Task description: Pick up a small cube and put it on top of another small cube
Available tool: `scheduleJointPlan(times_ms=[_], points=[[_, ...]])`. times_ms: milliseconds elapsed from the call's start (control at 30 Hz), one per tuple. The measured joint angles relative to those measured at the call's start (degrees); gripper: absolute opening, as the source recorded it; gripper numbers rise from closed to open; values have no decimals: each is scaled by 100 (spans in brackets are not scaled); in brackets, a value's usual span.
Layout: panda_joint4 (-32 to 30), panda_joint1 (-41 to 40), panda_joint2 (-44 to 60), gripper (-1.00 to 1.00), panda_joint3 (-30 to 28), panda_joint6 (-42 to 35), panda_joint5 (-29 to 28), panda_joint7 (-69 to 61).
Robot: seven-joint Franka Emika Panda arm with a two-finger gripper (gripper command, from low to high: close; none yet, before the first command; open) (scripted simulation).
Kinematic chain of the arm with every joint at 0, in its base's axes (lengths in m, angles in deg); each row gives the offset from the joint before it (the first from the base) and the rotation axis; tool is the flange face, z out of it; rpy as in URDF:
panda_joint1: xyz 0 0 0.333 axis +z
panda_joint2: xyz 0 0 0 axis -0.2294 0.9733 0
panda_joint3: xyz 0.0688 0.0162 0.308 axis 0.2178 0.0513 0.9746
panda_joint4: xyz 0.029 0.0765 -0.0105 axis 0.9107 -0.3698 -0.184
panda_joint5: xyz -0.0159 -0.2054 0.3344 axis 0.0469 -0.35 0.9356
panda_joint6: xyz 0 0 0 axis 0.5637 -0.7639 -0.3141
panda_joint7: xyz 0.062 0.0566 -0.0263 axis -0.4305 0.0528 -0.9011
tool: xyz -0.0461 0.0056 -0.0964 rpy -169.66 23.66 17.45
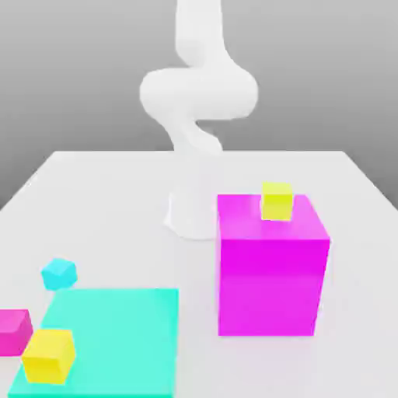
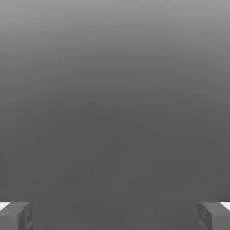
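Beside the teal mat (image 1: 116, 334), the small cube (image 1: 14, 330) is plain magenta.

A white arm (image 1: 198, 93) stands on a pale grey bench (image 1: 101, 202) bearing a magenta block (image 1: 272, 272), turquoise mat (image 1: 116, 334), yellow cubes (image 1: 277, 200), cyan cube (image 1: 58, 273) and small pink cube (image 1: 12, 330).

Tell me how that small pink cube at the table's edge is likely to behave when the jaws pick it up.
The small pink cube looks rigid and flat-faced, so it should probably sit square between the open gripper jaws and not roll. Its plain, smooth-looking faces might slip under a light squeeze. It sits right beside the cyan mat, so a nudge could push it against that edge.
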Motion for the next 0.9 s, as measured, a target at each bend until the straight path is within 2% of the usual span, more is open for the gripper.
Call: scheduleJointPlan(times_ms=[267,533,733,900], points=[[-128,-1010,1700,0,-58,577,-244,1467],[-254,-1727,3359,0,-421,1142,-331,2791],[-353,-2336,4606,0,-681,1580,-32,3528],[-415,-2676,5650,0,-811,1954,517,3888]])
